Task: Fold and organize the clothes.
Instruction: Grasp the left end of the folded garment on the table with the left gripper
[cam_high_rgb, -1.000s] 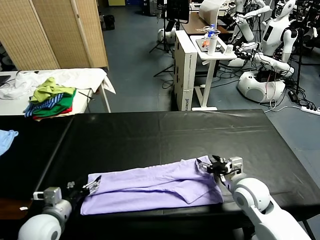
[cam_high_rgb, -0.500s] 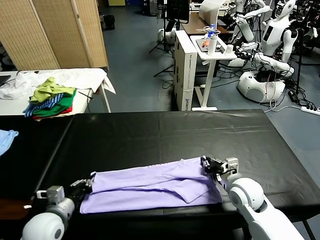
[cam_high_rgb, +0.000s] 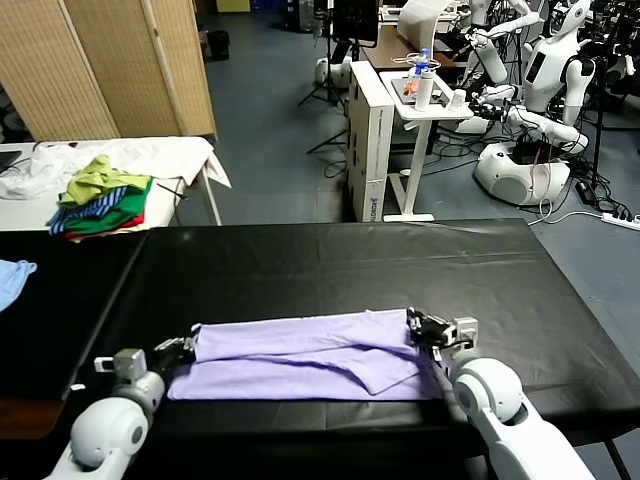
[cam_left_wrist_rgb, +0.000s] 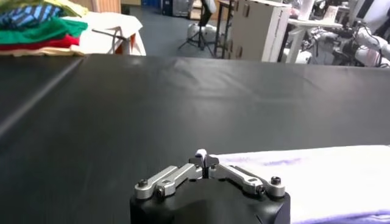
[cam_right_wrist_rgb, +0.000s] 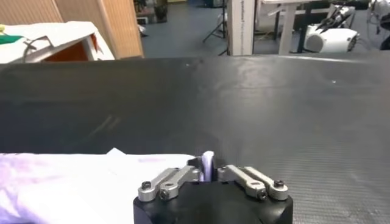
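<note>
- The lavender T-shirt (cam_high_rgb: 300, 355) is spread near the table's (cam_high_rgb: 330, 265) 6 o'clock edge.
- Its 9 o'clock end is pinched by the left gripper (cam_high_rgb: 186, 347), its 3 o'clock end being released by the right gripper (cam_high_rgb: 414, 322).
- Both ends should now be let go, so the straightened cloth stays where it lies.

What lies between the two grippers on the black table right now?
Only the pale lavender T-shirt, stretched between left gripper and right gripper, the left nearly shut on its end, the right letting go of the other; the head view shows it.

A black table (cam_high_rgb: 330, 265) carries a pale lavender T-shirt (cam_high_rgb: 300, 355) spread along its near edge.
</note>
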